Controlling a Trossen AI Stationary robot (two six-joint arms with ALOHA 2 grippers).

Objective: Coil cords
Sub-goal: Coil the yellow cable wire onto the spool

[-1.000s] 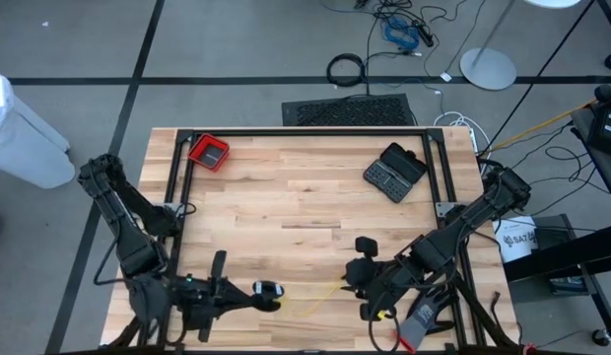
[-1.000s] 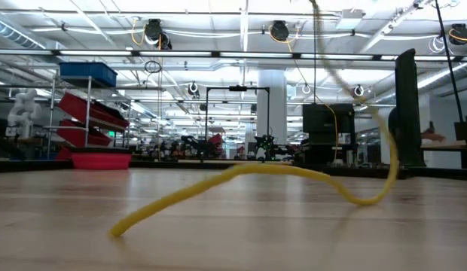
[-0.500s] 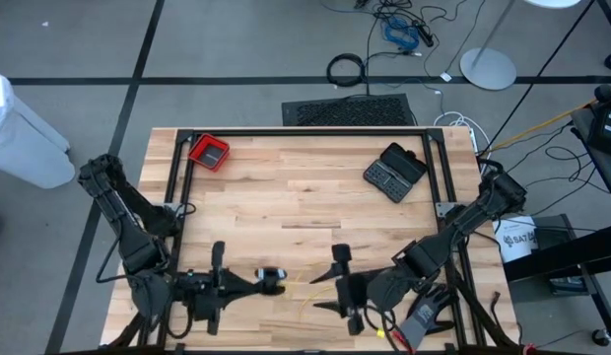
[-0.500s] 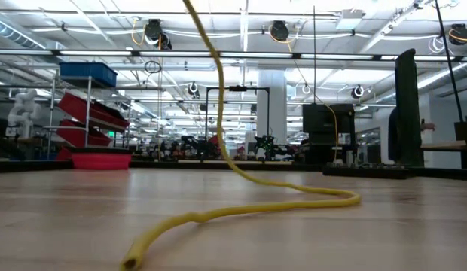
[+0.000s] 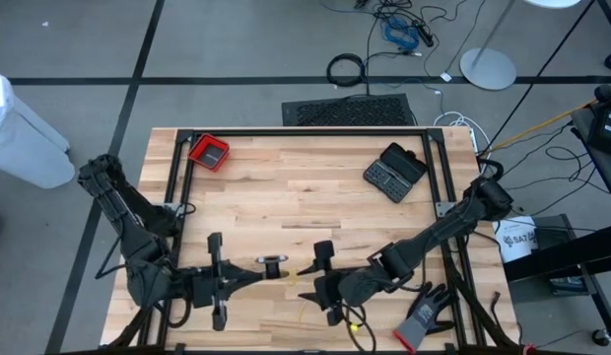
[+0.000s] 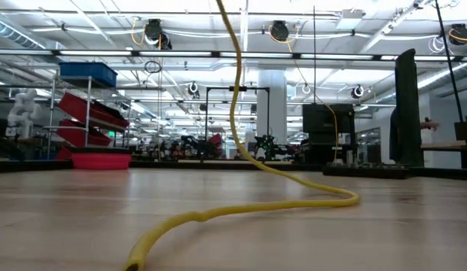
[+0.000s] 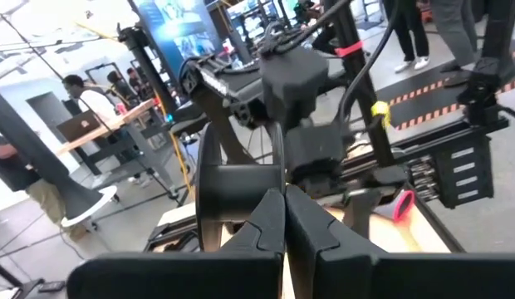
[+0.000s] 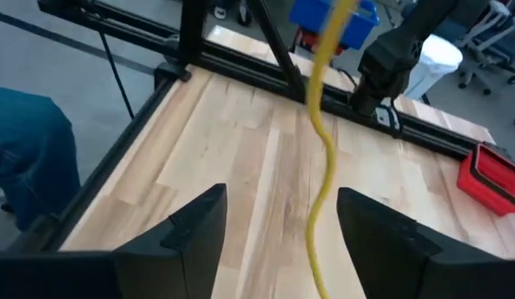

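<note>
The yellow cord (image 6: 235, 113) hangs down from above. Its lower length (image 6: 294, 202) curves slack over the wooden table, and its free end (image 6: 133, 260) lies near the front. My left gripper (image 5: 268, 267) is shut, level, and points at the table's right near the front edge. My right gripper (image 5: 315, 283) faces it, wide open. In the right wrist view the cord (image 8: 322, 166) runs between the right gripper's two fingers (image 8: 278, 241), and they do not touch it. I cannot make out the black cord. My left gripper holds the yellow cord by its upper end (image 5: 275, 263), pinched between the shut fingers, which lie level and point at the table's right. A black spool shows at the shut fingertips, held along with the cord. The cord hangs slack below, with its far length on the table.
A grey-black glove (image 5: 424, 316) lies at the front right corner. A red tray (image 5: 208, 152) sits far left and a black case (image 5: 394, 171) far right. A black frame (image 5: 305, 131) rims the table. The middle of the board is bare wood.
My right gripper has opened, let go of the yellow cord and gone toward the table's left, up to my left gripper. The cord's raised part has swung left and hangs from my left gripper alone. My left gripper has rolled and shifted a little toward the far edge.
</note>
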